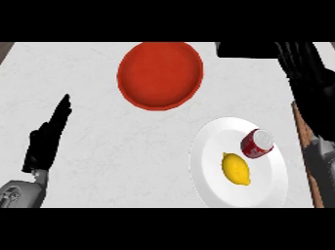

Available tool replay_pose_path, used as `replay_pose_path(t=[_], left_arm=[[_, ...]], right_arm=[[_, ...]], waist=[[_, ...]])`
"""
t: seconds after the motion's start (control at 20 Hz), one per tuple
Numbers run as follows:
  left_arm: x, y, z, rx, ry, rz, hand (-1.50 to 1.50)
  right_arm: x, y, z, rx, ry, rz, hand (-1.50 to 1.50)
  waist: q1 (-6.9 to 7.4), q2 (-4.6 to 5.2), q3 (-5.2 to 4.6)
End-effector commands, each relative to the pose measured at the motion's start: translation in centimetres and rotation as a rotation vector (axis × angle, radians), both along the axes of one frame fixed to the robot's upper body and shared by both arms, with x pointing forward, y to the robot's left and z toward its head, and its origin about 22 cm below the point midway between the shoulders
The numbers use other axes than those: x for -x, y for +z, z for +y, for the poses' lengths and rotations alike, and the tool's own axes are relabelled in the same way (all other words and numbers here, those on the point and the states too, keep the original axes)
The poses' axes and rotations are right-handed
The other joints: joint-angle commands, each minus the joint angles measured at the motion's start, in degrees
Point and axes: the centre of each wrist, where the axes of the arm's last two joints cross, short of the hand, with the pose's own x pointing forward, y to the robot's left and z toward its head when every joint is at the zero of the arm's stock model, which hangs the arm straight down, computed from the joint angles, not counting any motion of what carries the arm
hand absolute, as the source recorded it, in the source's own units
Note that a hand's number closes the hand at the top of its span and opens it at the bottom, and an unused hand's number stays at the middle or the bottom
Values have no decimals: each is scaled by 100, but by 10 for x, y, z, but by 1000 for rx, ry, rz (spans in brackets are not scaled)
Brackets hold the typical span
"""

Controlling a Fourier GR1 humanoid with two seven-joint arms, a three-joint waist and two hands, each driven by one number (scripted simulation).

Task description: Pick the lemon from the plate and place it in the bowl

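Observation:
A yellow lemon [236,169] lies on a white plate [213,146] at the lower right of the counter. Beside it on the same plate stands a red can [257,143] upright. A red bowl [159,74] sits at the top centre, with nothing in it. My right hand [310,68] is raised along the right edge, above and to the right of the plate, fingers straight and holding nothing. My left hand [49,136] rests open at the lower left, fingers pointing up, far from the plate and the bowl.
The white counter [91,122] runs between my left hand and the plate. A wooden board lies on the counter on the right, close to the plate. A dark shape [245,49] shows at the top right beside the bowl.

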Motion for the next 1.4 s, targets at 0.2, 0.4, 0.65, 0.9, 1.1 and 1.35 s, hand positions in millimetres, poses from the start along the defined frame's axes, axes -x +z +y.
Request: replay_pose_path(t=[0.2,0.4,0.65,0.9,1.1,1.35], left_arm=[[-8,28,-64,145,-281,-101,0],[-1,26,-75,228,-384,-72,0],[6,29,-76,216,-419,-50,0],[7,39,-74,217,-421,-58,0],[3,42,-81,229,-417,-64,0],[5,31,-79,226,-424,-49,0]], right_arm=[[33,-62,-2,35,-88,315,150],[52,-95,-32,326,-323,415,150],[49,-124,-5,379,-251,338,-150],[34,-79,7,720,-261,297,-150],[27,-42,-6,1052,-323,345,-150],[27,-40,14,1388,-132,574,-150]], waist=[[-228,-149,102],[-239,-137,99],[-52,-124,102],[11,-139,93],[-10,-161,76],[24,-138,63]])
